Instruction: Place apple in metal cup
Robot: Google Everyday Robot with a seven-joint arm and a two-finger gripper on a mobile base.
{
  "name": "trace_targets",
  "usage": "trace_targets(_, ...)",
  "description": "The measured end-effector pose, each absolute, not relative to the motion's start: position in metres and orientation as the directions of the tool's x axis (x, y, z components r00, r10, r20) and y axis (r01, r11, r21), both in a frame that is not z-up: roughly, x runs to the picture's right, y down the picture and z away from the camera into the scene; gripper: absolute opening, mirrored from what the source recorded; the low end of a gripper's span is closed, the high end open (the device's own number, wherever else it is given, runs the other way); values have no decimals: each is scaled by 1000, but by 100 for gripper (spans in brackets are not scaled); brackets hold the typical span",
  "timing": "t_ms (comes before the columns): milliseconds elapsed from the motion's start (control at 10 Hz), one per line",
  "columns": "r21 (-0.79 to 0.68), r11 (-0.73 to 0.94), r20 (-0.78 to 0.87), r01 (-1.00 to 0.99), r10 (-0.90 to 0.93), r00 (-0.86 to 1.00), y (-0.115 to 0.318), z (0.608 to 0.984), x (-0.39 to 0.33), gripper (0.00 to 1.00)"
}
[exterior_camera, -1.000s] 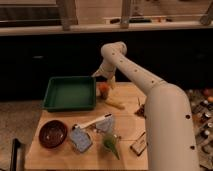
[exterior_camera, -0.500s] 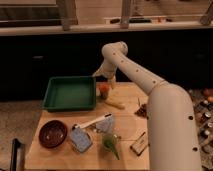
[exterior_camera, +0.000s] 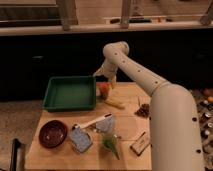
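Camera view showed the gripper [exterior_camera: 103,80] just above the apple [exterior_camera: 104,89] at the tabletop's [exterior_camera: 127,125] far edge, beside the tray [exterior_camera: 70,93], its grip state not discernible; a centred, firm hold was advisable before lifting toward the cup, unidentified here.

End effector [exterior_camera: 103,82] right at apple [exterior_camera: 103,90]

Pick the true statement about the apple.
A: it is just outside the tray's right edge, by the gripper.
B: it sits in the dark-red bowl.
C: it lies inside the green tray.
A: the apple shows just past the right edge of the green tray, with the gripper right above it.
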State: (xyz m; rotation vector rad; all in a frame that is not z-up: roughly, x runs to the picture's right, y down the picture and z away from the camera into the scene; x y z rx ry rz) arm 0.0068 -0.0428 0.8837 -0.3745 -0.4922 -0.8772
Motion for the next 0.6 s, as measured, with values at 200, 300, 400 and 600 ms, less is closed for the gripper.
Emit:
trace_targets(200, -112, 589, 548, 801, -635, 544, -42, 883, 8, 80)
trace_targets(300, -112, 590, 545, 799, -636, 546, -42, 882, 9, 80)
trace_targets(400, -111, 591, 543, 799, -637, 547, -42, 882, 9, 80)
trace_targets(600, -110, 594, 537, 797, -639, 551, -41, 880, 10, 80)
